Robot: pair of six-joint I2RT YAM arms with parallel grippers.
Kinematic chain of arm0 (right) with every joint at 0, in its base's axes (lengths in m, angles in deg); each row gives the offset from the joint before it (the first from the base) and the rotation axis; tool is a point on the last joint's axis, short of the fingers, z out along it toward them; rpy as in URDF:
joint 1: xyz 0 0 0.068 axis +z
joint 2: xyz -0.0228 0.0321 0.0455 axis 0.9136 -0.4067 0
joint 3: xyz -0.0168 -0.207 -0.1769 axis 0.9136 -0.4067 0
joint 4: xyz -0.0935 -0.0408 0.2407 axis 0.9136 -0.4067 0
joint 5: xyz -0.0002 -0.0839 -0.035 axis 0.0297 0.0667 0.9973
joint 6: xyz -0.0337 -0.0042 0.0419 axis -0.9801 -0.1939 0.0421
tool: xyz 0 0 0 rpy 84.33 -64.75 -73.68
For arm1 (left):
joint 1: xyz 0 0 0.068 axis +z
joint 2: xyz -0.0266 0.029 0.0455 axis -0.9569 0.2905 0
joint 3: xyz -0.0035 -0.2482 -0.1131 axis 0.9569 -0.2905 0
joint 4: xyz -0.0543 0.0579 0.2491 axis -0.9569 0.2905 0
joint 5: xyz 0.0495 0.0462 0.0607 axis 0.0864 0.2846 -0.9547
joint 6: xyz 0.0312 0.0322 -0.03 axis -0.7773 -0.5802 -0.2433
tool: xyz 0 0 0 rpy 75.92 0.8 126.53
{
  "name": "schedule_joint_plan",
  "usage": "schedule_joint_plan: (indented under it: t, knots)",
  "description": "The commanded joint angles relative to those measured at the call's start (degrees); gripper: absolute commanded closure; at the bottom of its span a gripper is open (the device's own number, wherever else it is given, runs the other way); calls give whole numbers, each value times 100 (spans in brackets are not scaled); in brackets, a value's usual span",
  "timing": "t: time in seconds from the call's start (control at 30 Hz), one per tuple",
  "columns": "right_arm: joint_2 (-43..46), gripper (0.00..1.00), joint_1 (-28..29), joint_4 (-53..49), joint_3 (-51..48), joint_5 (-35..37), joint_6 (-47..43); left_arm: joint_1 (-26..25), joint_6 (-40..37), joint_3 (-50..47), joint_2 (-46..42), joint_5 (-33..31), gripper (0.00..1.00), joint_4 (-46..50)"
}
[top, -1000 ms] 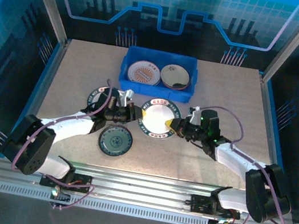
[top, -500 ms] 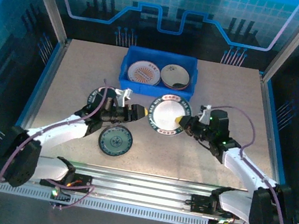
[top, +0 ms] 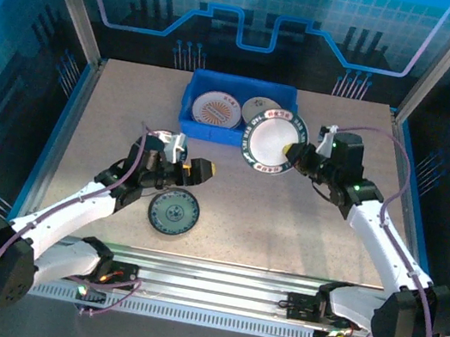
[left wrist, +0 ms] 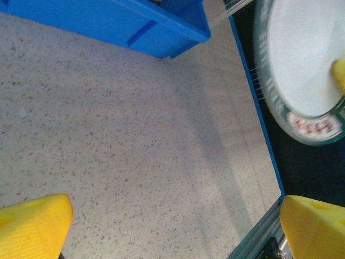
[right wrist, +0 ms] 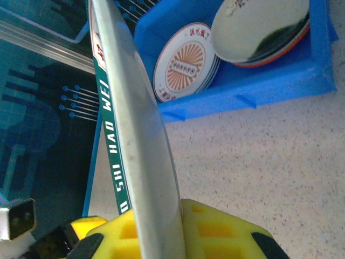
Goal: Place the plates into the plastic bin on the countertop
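The right gripper [top: 291, 152] is seen clamped on the rim of a white plate with a green lettered border [top: 271, 143], which is held clear of the surface [top: 302, 226] and tilted steeply; in the right wrist view this held plate [right wrist: 135, 124] is pinched edge-on between the yellow pads [right wrist: 215, 234]. Just beyond that gripper the plastic bin [top: 192, 100] is found, and from above the held plate is seen overlapping its near right corner. Inside the bin, two stacks are laid side by side: a white plate with an orange sunburst pattern [right wrist: 186, 67] on the side farther from the gripper, and a cream plate [right wrist: 259, 27] on the nearer side, with an orange rim showing beneath it. The left gripper [top: 202, 169] is held well above the surface with its jaws wide apart and nothing between them, the yellow fingertips [left wrist: 32, 224] being well separated. A dark green plate [top: 174, 212] is left flat on the surface just behind and beside this gripper, toward the arm bases.
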Motion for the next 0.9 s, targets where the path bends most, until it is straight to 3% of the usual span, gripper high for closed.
schedule_joint_plan:
  t: [0.0, 0.23, 0.5, 0.63, 0.73, 0.87]
  knots:
    - [-216, 100, -79, -286, 524, 200, -89, -14, 107, -203, -125, -109, 1, -207]
    - [-513, 100, 104, 55, 923, 1069, -248, -10, 106, -260, -173, -199, 1, -187]
    - [-1391, 100, 136, 644, 1557, 999, -39, -14, 152, -268, -215, -330, 1, -222]
    - [-2259, 100, 19, 1190, 2014, 12, 456, 16, 274, -295, -335, -385, 1, -297]
    - [-2975, 100, 15, 1582, 2459, -622, 862, 132, 416, -236, -308, -11, 1, -472]
    - [-3864, 100, 104, 1081, 3421, -772, 947, 327, 515, -51, -250, 363, 1, -479]
